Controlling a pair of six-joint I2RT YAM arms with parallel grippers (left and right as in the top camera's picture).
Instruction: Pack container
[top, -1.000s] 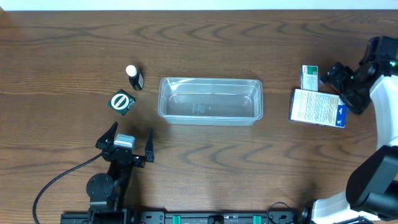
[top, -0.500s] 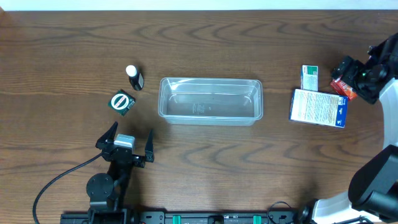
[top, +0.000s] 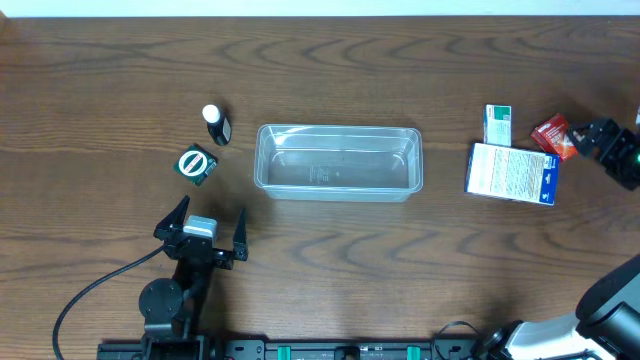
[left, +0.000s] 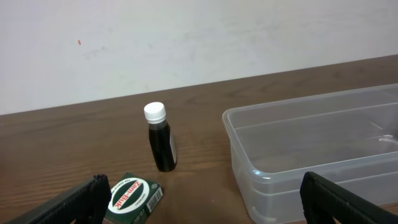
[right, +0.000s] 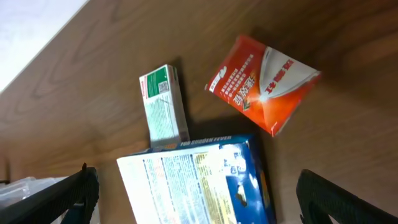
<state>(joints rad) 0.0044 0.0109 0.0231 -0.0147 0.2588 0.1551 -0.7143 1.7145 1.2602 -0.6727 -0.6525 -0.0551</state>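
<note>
While jaws on left gripper (top: 212, 208) and right gripper (right: 196, 179) gape empty, I read "Zam-Buk" on the green box (left: 132, 195); red box (right: 264, 81) lettering illegible.

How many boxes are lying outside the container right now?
4: a dark green box left of the container, and to its right a green-white box, a large blue-white box and a red box. None seems hidden.

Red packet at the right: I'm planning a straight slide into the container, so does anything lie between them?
Yes. The blue-and-white box and the small green-and-white box lie between the red packet and the container, close together. A straight slide would likely hit them; lifting over seems safer.
</note>
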